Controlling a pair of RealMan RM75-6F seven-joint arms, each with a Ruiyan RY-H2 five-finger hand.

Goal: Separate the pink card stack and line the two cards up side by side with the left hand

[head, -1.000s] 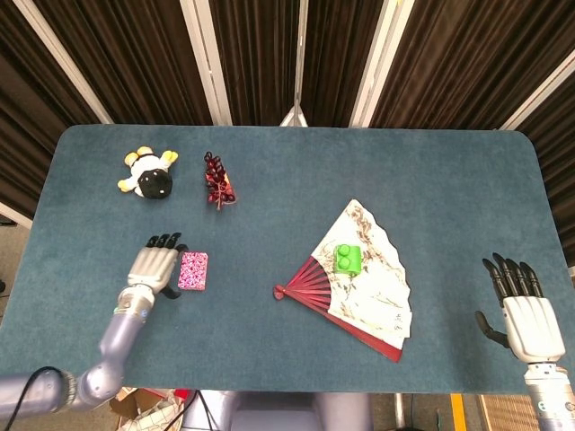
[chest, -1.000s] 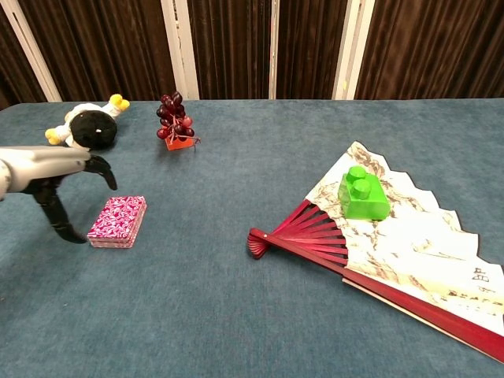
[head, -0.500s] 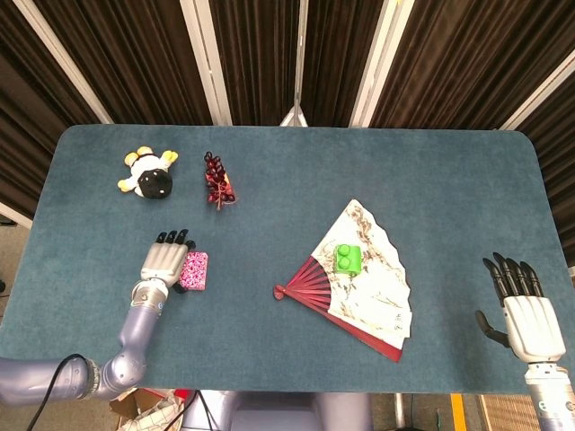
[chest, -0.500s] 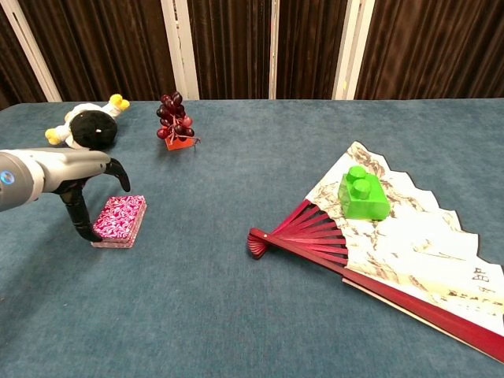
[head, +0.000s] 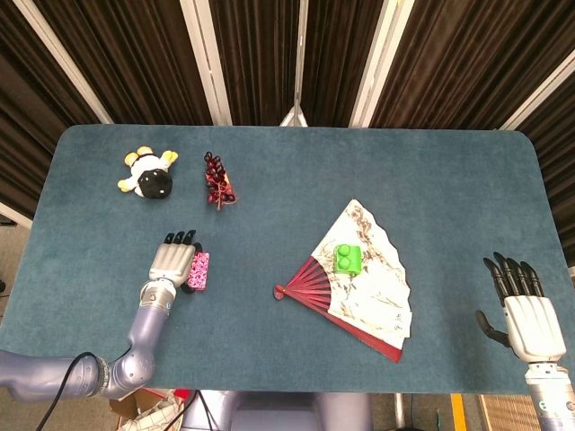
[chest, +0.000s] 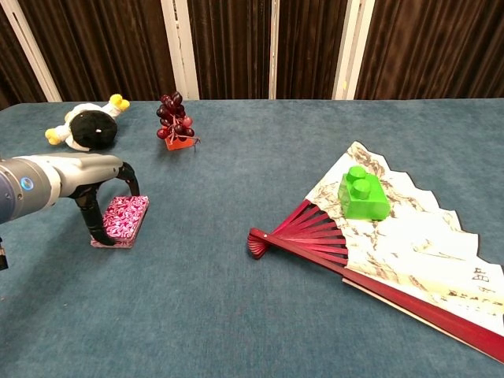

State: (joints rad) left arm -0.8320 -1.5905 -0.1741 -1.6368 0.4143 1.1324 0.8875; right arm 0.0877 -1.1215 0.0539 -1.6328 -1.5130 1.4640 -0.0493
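The pink patterned card stack [head: 201, 271] [chest: 127, 216] lies flat on the blue table [head: 377, 171], at the near left. My left hand [head: 174, 261] [chest: 101, 187] arches over the stack's left half. Its thumb [chest: 97, 227] reaches down at the stack's near left corner, and the other fingers [chest: 130, 180] curve over the far edge. The stack is still on the cloth as one pile, and the hand hides its left side in the head view. My right hand [head: 522, 309] hovers over the table's near right part with its fingers spread and nothing in it.
A black and white plush toy [head: 148, 175] [chest: 87, 126] and a bunch of dark red grapes [head: 217, 180] [chest: 175, 122] lie behind the stack. A spread paper fan [head: 377, 287] [chest: 409, 244] with a green brick [head: 348, 259] [chest: 363, 194] on it lies to the right.
My left hand has slid to the right, from beside the card stack to over its left half. The stack, the fan and my right hand have not moved.
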